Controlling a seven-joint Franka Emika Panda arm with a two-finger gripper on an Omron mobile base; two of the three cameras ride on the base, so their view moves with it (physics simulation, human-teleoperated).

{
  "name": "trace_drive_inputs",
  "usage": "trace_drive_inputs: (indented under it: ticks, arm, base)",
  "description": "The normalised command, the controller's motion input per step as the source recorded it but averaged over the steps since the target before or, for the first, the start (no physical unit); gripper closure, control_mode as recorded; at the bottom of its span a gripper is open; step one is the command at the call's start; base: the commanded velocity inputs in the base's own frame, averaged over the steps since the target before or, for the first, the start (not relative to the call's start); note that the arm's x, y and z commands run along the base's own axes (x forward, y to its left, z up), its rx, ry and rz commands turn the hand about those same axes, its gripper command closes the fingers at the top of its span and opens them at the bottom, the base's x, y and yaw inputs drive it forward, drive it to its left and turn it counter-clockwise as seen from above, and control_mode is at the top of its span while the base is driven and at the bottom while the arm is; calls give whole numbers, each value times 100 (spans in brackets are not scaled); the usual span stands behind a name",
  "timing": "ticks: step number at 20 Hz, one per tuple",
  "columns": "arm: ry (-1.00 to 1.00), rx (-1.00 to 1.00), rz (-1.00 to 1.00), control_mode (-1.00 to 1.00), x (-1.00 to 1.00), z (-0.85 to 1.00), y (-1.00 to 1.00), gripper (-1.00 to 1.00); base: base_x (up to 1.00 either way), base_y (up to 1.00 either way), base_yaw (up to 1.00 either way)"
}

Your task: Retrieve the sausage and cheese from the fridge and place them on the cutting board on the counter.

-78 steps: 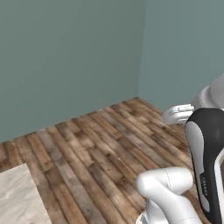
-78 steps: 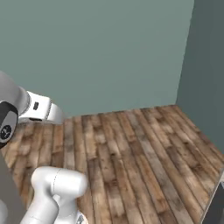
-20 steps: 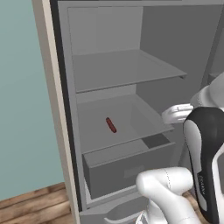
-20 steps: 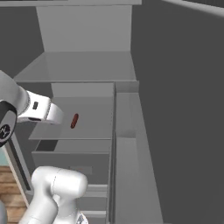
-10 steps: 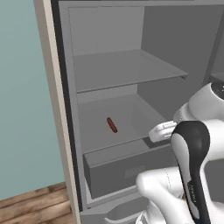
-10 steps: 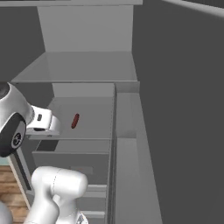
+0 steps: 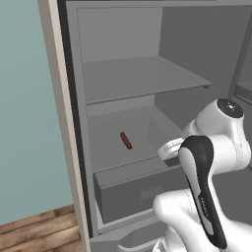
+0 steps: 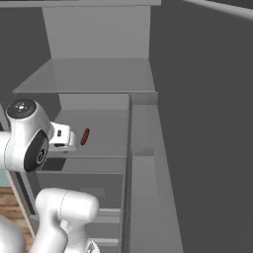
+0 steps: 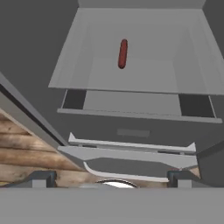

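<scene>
My two base views flank the arm, facing the open fridge (image 7: 123, 74) closely; my hand view looks down onto its shelf (image 9: 144, 74).

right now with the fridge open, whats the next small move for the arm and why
Probably ease the pincer forward and up into the fridge, toward the sausage. The sausage lies alone on the grey shelf above the drawer, well ahead of the finger tips, which sit wide apart with nothing between them. No cheese is visible, so the sausage looks like the first pick.

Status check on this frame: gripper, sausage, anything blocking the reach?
Gripper open, empty, outside the open grey fridge. Small red-brown sausage lying alone on the grey shelf above the drawer. Nothing in the way.
</scene>
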Motion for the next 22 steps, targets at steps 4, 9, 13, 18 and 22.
trace_drive_inputs:
  ticks: [4, 9, 13, 18, 22]
  arm:
    - [0, 0, -1, -100, 45, -12, 12, -100]
    - [0, 0, -9, -100, 17, -38, 3, -100]
    - [0, 0, -11, -100, 18, -17, 10, -100]
    - [-1, 1, -11, -100, 22, -9, 19, -100]
    - [0, 1, -9, -100, 30, -3, 18, -100]
  base:
    - [0, 0, 0]
    - [0, 0, 0]
    - [0, 0, 0]
    - [0, 0, 0]
    - [0, 0, 0]
